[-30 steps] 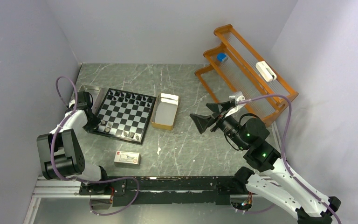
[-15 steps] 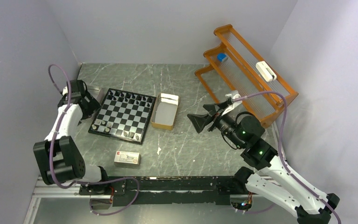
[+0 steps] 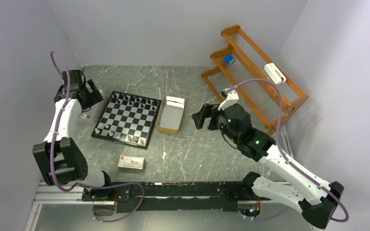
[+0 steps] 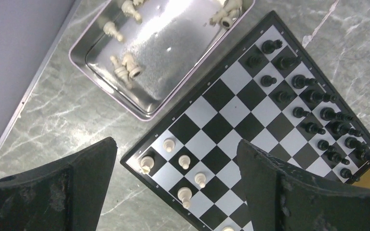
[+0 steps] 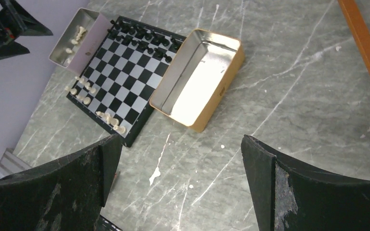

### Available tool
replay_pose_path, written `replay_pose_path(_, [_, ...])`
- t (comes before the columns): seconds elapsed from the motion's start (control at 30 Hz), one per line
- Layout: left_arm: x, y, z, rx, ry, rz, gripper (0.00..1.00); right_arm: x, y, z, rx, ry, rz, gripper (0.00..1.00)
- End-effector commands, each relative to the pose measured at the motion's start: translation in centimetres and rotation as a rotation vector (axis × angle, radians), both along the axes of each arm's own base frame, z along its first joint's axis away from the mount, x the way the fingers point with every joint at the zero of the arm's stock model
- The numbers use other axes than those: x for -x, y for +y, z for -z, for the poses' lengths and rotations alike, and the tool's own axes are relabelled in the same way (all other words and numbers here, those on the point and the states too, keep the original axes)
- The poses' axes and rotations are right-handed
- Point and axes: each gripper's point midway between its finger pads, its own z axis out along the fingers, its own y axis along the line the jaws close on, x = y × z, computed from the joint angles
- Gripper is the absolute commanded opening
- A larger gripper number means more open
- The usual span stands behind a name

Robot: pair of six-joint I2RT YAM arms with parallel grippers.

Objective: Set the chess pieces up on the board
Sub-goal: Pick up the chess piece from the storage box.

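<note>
- Left claw (image 4: pixel 177 143): jaws spread wide, nothing between them. It hangs above the metal tray, left of the board (image 4: pixel 231 125).
- Right claw (image 5: pixel 180 139): jaws also wide apart and empty. It is held over bare table (image 5: pixel 294 110), right of the tan tin (image 5: pixel 221 91) and well apart from the board.
- Board lies on the left half of the table, turned at a slight angle to the table edge.
- Black pieces (image 4: pixel 313 110): two rows along the far edge of the board, all upright as far as can be seen.
- White pieces (image 4: pixel 184 161): a handful upright on squares at the near left corner, a few more along the near edge. The exact count is too small to tell.
- Metal tray sits just beside the board's left edge. Loose pale pieces (image 4: pixel 125 67) lie on their sides inside it, some in a clump at its far end.
- Tan tin stands just beside the board's right edge, with its shiny inside showing.
- Carton (image 3: pixel 131 163), white with a red mark, lies near the board's near edge, apart from it.
- Orange rack (image 3: pixel 255 72) stands at the far right of the table.
</note>
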Motion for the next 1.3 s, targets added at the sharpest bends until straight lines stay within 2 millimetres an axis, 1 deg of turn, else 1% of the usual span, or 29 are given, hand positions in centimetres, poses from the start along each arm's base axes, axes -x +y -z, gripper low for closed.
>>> replay_pose_path(0.0, [-1.5, 0.9, -1.8, -0.052, -0.031, 0.036, 0.94, 0.1, -1.1, 1.2, -0.020, 0.042, 0.072, 1.00])
replay_pose_path(0.1, [-2.6, 2.0, -2.1, -0.081, -0.024, 0.007, 0.83, 0.1, -0.6, 0.6, 0.007, 0.006, 0.020, 1.00])
replay_pose_path(0.13, [-3.2, 2.4, -2.6, -0.091, -0.038, 0.007, 0.76, 0.1, -0.7, 0.3, 0.019, 0.000, 0.022, 1.00])
replay_pose_path(0.17, [-3.7, 2.7, -3.0, -0.095, -0.044, 0.000, 0.63, 0.0, -0.8, 0.2, 0.024, -0.003, 0.025, 1.00])
replay_pose_path(0.2, [-4.2, 2.9, -3.0, -0.093, -0.043, -0.007, 0.54, 0.0, -0.7, 0.2, 0.028, -0.011, 0.016, 1.00])
replay_pose_path(0.23, [-4.8, 3.1, -2.9, -0.093, -0.044, -0.009, 0.51, 0.1, -0.5, 0.1, 0.026, -0.024, 0.002, 0.99])
replay_pose_path(0.3, [-5.8, 3.5, -3.0, -0.102, -0.053, -0.015, 0.49, 0.2, -0.2, 0.0, 0.016, -0.038, -0.020, 0.99])
replay_pose_path(0.37, [-6.8, 4.1, -3.2, -0.118, -0.077, -0.021, 0.48, 0.2, 0.2, -0.5, 0.003, -0.052, -0.038, 0.98])
replay_pose_path(0.47, [-7.4, 5.4, -2.6, -0.094, -0.084, -0.060, 0.48, 0.0, 0.5, -1.1, -0.009, -0.054, -0.039, 0.98])
replay_pose_path(0.57, [-7.9, 6.3, -0.5, -0.070, -0.068, -0.063, 0.47, -0.1, 0.9, -1.3, -0.021, -0.062, -0.051, 0.98])
replay_pose_path(0.67, [-7.6, 6.9, 2.0, -0.071, 0.009, -0.080, 0.38, -0.3, 1.0, -1.2, -0.024, -0.071, -0.049, 0.98])
replay_pose_path(0.77, [-7.1, 8.3, 3.6, -0.116, 0.036, -0.152, 0.34, -0.5, 0.8, -1.0, -0.011, -0.077, -0.034, 0.98])
replay_pose_path(0.83, [-7.3, 8.6, 4.6, -0.134, 0.026, -0.158, 0.33, -0.7, 0.6, -1.0, 0.000, -0.087, -0.027, 0.98])
replay_pose_path(0.93, [-8.1, 8.7, 5.7, -0.138, 0.024, -0.151, 0.32, -1.0, 0.2, -0.8, 0.024, -0.096, -0.011, 0.98])
replay_pose_path(0.97, [-8.2, 8.9, 6.3, -0.141, 0.040, -0.158, 0.31, -1.0, 0.2, -0.7, 0.027, -0.098, -0.010, 0.98])
replay_pose_path(1.17, [-8.1, 10.4, 8.7, -0.213, 0.130, -0.174, 0.28, -1.1, 0.4, -0.5, 0.021, -0.092, -0.010, 0.98])
replay_pose_path(1.27, [-8.1, 10.9, 9.1, -0.274, 0.175, -0.164, 0.25, -1.2, 0.4, -0.3, 0.020, -0.090, -0.009, 0.98])
